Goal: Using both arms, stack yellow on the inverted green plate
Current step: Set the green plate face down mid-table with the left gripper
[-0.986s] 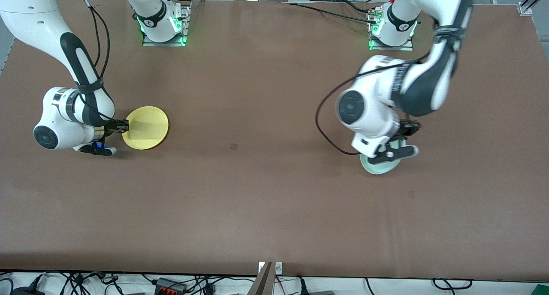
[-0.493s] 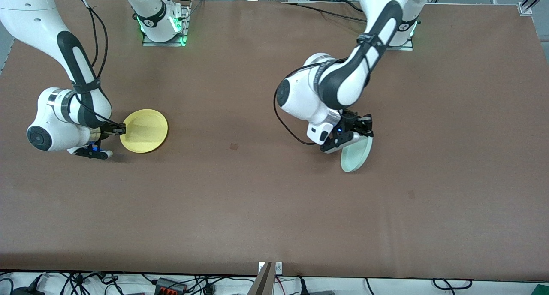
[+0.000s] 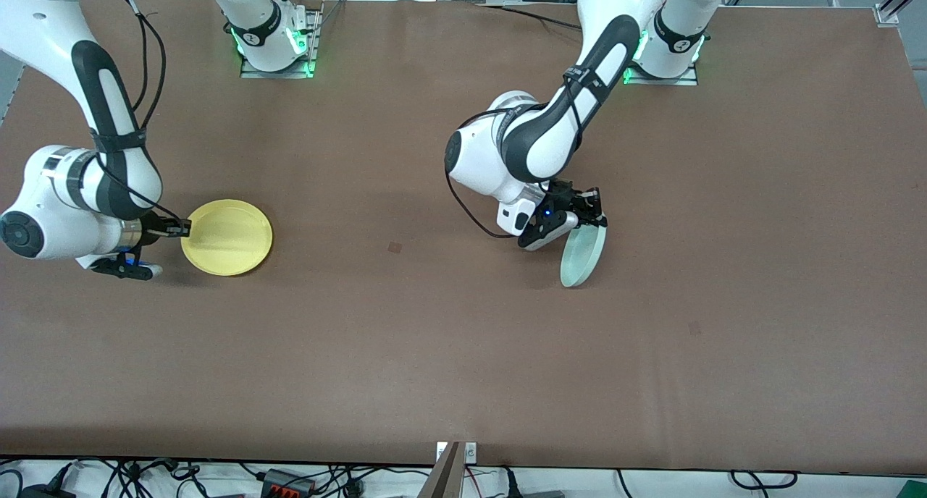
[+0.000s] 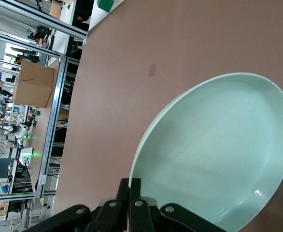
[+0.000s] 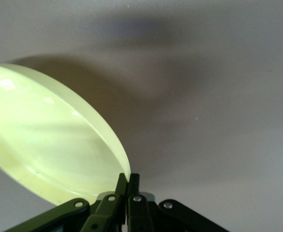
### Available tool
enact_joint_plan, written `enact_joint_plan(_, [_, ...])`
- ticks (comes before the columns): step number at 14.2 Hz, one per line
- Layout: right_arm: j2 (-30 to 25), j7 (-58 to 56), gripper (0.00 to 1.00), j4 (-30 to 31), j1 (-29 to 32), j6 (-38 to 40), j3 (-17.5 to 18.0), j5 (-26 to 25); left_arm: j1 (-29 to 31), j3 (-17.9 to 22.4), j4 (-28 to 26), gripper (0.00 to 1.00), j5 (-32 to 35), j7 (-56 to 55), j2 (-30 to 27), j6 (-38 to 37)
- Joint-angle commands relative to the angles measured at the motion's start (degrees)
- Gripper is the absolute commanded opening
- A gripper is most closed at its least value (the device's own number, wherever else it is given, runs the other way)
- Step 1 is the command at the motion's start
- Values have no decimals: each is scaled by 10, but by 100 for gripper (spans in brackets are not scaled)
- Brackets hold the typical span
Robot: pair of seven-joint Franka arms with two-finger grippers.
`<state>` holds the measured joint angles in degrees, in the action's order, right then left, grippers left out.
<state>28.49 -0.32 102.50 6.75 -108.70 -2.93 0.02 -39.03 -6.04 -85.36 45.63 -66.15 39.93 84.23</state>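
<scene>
The yellow plate (image 3: pixel 227 237) hangs a little above the table at the right arm's end, face up. My right gripper (image 3: pixel 182 227) is shut on its rim; the right wrist view shows the plate (image 5: pixel 45 145) pinched between the fingers (image 5: pixel 130 182). The pale mint-green plate (image 3: pixel 583 255) is held up over the middle of the table, tilted steeply on edge. My left gripper (image 3: pixel 590 218) is shut on its upper rim. In the left wrist view the plate's hollow face (image 4: pixel 219 150) shows, with the rim pinched at the gripper (image 4: pixel 130 183).
The brown table (image 3: pixel 405 353) stretches wide under both plates. A small dark mark (image 3: pixel 395 247) lies between the two plates. Cables and boxes sit off the table's near edge (image 3: pixel 290 480).
My left arm has swung the green plate toward the table's middle and turned it up on edge. My right arm has carried the yellow plate slightly toward its own end and nearer the camera.
</scene>
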Motion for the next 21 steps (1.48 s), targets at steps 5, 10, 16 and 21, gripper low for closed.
enact_joint_plan(5, [-8, -11, 0, -83, -9, 94, 7, 15, -17, 3, 18, 14, 6, -68, 35, 12])
enact_joint_plan(10, [-7, -20, 0, -123, -36, 125, 7, 55, -29, 2, 23, 100, -16, -68, 26, 83])
enact_joint_plan(16, [-6, -35, 0, -138, -32, 127, 6, 59, -22, -21, 47, 100, -105, -66, 16, 217])
enact_joint_plan(21, [-6, -37, 0, -161, -47, 127, 7, 59, -22, -22, 49, 100, -184, -63, -24, 280])
